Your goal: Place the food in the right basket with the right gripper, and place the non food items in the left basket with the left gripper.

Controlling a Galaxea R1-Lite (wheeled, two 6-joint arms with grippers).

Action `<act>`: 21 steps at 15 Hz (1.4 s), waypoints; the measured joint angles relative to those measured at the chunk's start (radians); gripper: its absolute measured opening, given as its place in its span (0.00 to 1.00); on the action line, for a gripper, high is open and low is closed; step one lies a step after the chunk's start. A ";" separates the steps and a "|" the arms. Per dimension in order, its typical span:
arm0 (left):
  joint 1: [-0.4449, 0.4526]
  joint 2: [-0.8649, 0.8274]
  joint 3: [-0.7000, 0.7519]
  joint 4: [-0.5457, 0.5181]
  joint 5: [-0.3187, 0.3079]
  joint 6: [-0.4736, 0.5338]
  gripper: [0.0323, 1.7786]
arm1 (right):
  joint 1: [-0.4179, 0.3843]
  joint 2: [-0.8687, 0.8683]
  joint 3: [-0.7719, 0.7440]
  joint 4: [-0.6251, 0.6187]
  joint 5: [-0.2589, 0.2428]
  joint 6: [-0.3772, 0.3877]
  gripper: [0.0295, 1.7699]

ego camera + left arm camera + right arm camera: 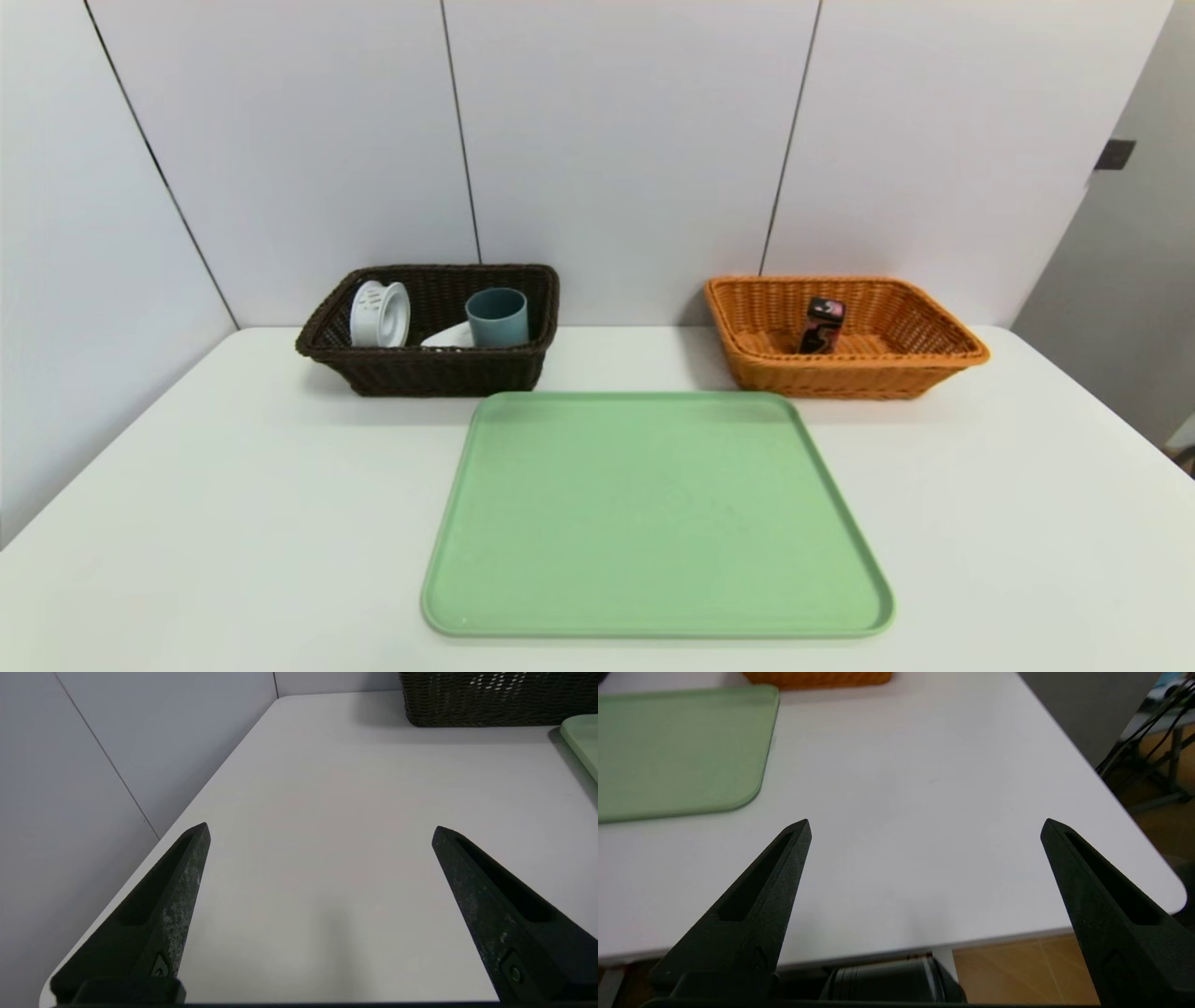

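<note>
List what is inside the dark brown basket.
The dark brown basket holds a white ribbed round item on its edge, a blue-grey cup upright, and a white piece between them. The front wall hides their bases and the basket's floor.

Hidden behind the dark basket [439, 369] near wall: lower part of the blue cup [497, 316]; a white item [448, 337] beside it, too little showing to identify

A lab: white table [187, 485], panelled walls [616, 140] (cables [1143, 742] trailing nearby).
</note>
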 joint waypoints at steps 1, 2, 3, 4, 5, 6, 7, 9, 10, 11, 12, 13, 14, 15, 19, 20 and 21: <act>0.000 -0.007 0.016 -0.030 -0.016 0.017 0.95 | -0.001 -0.009 0.044 -0.087 -0.021 -0.008 0.96; -0.001 -0.018 0.024 -0.037 -0.048 0.022 0.95 | -0.001 -0.016 0.086 -0.161 -0.028 -0.025 0.96; -0.001 -0.034 0.030 -0.036 -0.089 0.023 0.95 | -0.001 -0.020 0.125 -0.210 -0.029 -0.046 0.96; -0.002 -0.054 0.037 -0.033 -0.143 0.024 0.95 | -0.001 -0.023 0.167 -0.254 -0.029 -0.068 0.96; -0.004 -0.069 0.043 -0.023 -0.198 0.024 0.95 | -0.001 -0.024 0.216 -0.313 -0.029 -0.086 0.96; -0.005 -0.079 0.046 0.002 -0.233 0.020 0.95 | -0.001 -0.025 0.266 -0.381 -0.029 -0.108 0.96; -0.006 -0.087 0.048 0.022 -0.247 0.010 0.95 | -0.001 -0.025 0.328 -0.458 -0.029 -0.133 0.96; -0.006 -0.094 0.049 0.068 -0.266 0.003 0.95 | -0.001 -0.025 0.450 -0.616 -0.030 -0.188 0.96; -0.006 -0.096 0.049 0.082 -0.266 0.000 0.95 | -0.001 -0.025 0.505 -0.700 -0.029 -0.213 0.96; -0.006 -0.096 0.049 0.078 -0.265 -0.002 0.95 | -0.001 -0.025 0.535 -0.762 -0.023 -0.227 0.96; -0.006 -0.097 0.049 0.078 -0.265 -0.005 0.95 | -0.001 -0.025 0.548 -0.773 -0.003 -0.230 0.96; -0.006 -0.097 0.049 0.079 -0.265 -0.010 0.95 | -0.001 -0.025 0.555 -0.766 0.028 -0.227 0.96; -0.006 -0.097 0.049 0.079 -0.265 -0.009 0.95 | -0.001 -0.025 0.558 -0.747 0.064 -0.225 0.96; -0.006 -0.097 0.049 0.079 -0.264 -0.010 0.95 | -0.001 -0.025 0.560 -0.731 0.097 -0.224 0.96; -0.006 -0.098 0.049 0.080 -0.262 -0.056 0.95 | -0.001 -0.025 0.563 -0.729 0.137 -0.224 0.96; -0.006 -0.098 0.049 0.079 -0.260 -0.085 0.95 | -0.001 -0.025 0.564 -0.733 0.137 -0.215 0.96; -0.006 -0.098 0.049 0.078 -0.255 -0.121 0.95 | -0.001 -0.025 0.565 -0.739 0.137 -0.198 0.96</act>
